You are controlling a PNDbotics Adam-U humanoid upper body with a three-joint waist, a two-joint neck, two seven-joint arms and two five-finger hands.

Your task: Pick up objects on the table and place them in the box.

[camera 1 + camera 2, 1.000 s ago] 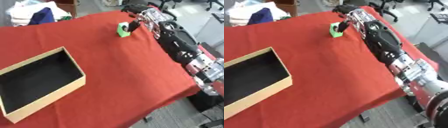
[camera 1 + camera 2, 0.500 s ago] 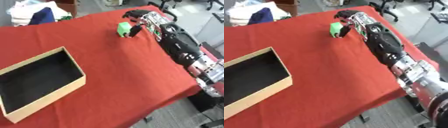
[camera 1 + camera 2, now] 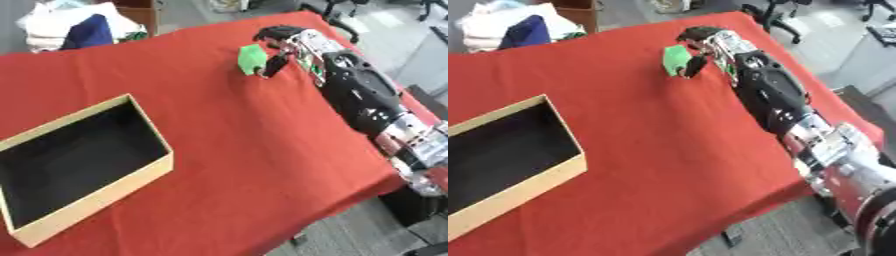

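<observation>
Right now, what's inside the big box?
The box looks empty: only its dark bottom shows. The near wall hides a strip of the floor. The green object is still in the right hand.

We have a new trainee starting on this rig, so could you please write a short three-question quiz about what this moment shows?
1. True or false: the green object already lies inside the box.
2. Which hand is at the green object? A) the left hand B) the right hand C) a person's bare hand
3. Fill in: the box stands on a ____ tablecloth.

Key:
1. False; it is at the far side of the table, in the right hand's curled fingers.
2. B
3. red
</observation>
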